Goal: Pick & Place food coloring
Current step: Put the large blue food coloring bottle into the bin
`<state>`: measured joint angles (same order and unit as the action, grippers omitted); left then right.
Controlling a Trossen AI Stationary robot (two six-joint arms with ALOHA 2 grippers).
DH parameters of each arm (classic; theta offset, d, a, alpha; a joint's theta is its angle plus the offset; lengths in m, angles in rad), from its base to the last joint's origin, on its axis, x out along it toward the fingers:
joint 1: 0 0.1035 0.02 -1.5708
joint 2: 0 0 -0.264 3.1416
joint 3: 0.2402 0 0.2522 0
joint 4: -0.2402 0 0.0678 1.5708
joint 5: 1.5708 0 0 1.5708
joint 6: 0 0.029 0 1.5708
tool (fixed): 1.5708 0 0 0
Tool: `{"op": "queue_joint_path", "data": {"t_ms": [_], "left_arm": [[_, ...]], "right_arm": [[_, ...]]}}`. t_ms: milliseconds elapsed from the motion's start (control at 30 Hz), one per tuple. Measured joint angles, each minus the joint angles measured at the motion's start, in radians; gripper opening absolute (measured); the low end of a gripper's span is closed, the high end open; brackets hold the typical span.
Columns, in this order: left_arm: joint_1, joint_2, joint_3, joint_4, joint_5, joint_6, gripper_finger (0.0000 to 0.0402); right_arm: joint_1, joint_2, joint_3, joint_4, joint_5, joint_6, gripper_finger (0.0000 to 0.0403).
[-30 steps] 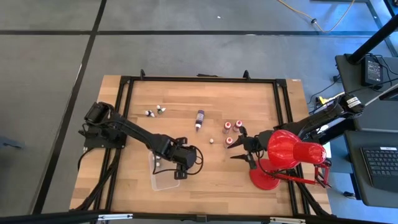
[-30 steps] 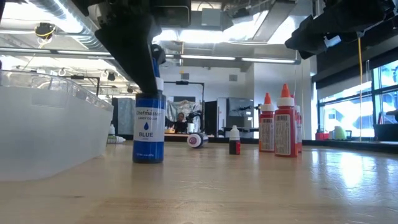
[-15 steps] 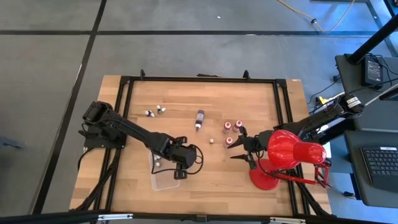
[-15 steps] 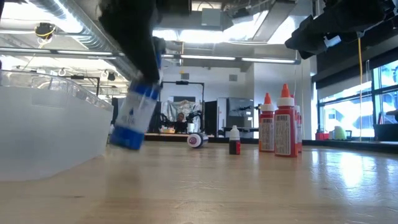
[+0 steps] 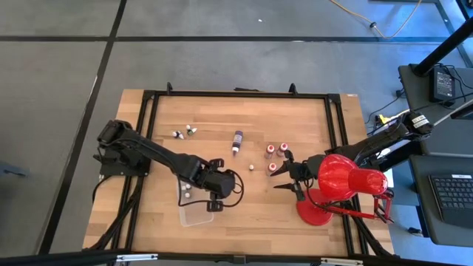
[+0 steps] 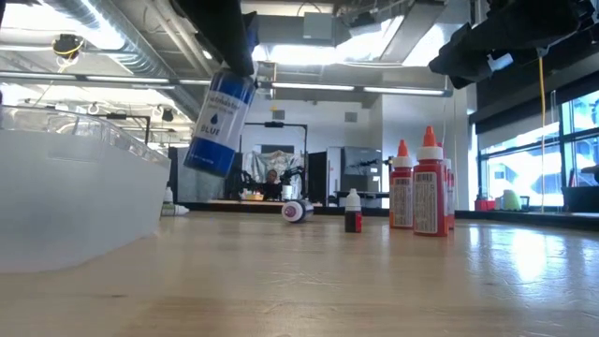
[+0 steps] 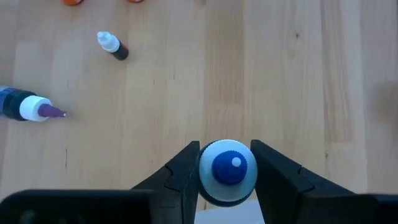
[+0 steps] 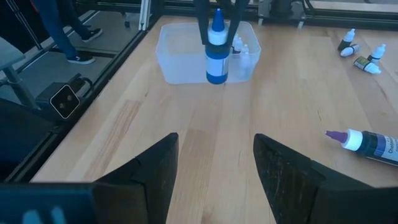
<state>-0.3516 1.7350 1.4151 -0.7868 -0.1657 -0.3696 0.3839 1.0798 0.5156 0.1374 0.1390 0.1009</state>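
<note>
Bottles I count: one blue food-coloring bottle (image 6: 220,124) in the left gripper (image 7: 227,163); one long purple bottle (image 5: 237,140) lying near the table's middle; three red-capped bottles (image 5: 278,150) standing just in front of the right gripper (image 5: 286,175); four small white-capped ones (image 5: 184,132) toward the far left; one tiny dark dropper (image 5: 251,168) standing by itself.
Left gripper: I see both fingers clamped on the blue bottle's cap, the bottle hanging tilted, clear of the wood, just beside the tray (image 6: 65,197).
Since a second ago: the blue bottle stood upright on the table then; now I have it lifted and leaning.
Right gripper: parked beside the red lamp (image 5: 341,179), fingers spread apart, holding nothing.
Tray contents: I make out three small white-capped bottles (image 8: 240,48) inside the clear tray; beyond that I cannot tell.
</note>
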Motion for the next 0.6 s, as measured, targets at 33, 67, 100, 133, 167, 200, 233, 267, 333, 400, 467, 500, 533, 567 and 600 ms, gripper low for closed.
{"op": "queue_joint_path", "data": {"t_ms": [33, 67, 100, 133, 167, 200, 233, 267, 333, 400, 467, 500, 533, 567, 600], "left_arm": [[-0.002, -0.003, 0.000, -0.003, 0.000, -0.012, 0.0118], [-0.007, -0.007, 0.000, -0.003, 0.000, -0.025, 0.0118], [-0.016, -0.014, 0.000, -0.006, 0.000, -0.036, 0.0118], [-0.026, -0.023, 0.000, -0.014, 0.000, -0.047, 0.0118], [-0.036, -0.032, 0.000, -0.016, 0.000, -0.062, 0.0118], [-0.047, -0.043, 0.000, -0.015, -0.006, -0.077, 0.0118], [-0.062, -0.057, 0.000, -0.019, -0.022, -0.097, 0.0118], [-0.077, -0.072, 0.000, -0.025, -0.048, -0.119, 0.0118], [-0.112, -0.104, 0.000, -0.040, -0.112, -0.164, 0.0118], [-0.154, -0.132, 0.000, -0.065, -0.195, -0.213, 0.0118], [-0.197, -0.151, 0.000, -0.083, -0.271, -0.269, 0.0118], [-0.218, -0.155, 0.000, -0.095, -0.301, -0.298, 0.0118], [-0.239, -0.155, 0.000, -0.107, -0.324, -0.326, 0.0118], [-0.259, -0.154, 0.000, -0.116, -0.341, -0.354, 0.0118], [-0.277, -0.151, 0.000, -0.124, -0.355, -0.383, 0.0118]], "right_arm": [[0.000, 0.000, 0.000, -0.001, 0.000, 0.000, 0.0211], [0.000, 0.000, 0.000, -0.001, 0.000, 0.000, 0.0211], [0.000, 0.000, 0.000, -0.001, 0.000, 0.000, 0.0211], [0.000, 0.000, 0.000, -0.001, 0.000, 0.000, 0.0211], [0.000, 0.000, 0.000, -0.001, 0.000, 0.000, 0.0211], [0.000, 0.000, 0.000, -0.003, 0.000, 0.001, 0.0211], [0.000, 0.000, 0.000, -0.004, 0.000, 0.001, 0.0211], [0.000, 0.000, 0.000, -0.004, 0.000, 0.001, 0.0211], [0.000, 0.000, 0.000, -0.005, 0.000, 0.002, 0.0211], [0.000, 0.000, 0.000, -0.004, 0.000, 0.002, 0.0211], [0.000, 0.000, 0.000, -0.004, 0.004, 0.004, 0.0211], [0.000, 0.000, 0.000, -0.004, 0.009, 0.004, 0.0211], [0.000, 0.000, 0.000, -0.004, 0.010, 0.006, 0.0211], [0.000, 0.000, 0.000, -0.004, 0.011, 0.009, 0.0211], [0.000, 0.000, 0.000, -0.004, 0.011, 0.016, 0.0211]]}}
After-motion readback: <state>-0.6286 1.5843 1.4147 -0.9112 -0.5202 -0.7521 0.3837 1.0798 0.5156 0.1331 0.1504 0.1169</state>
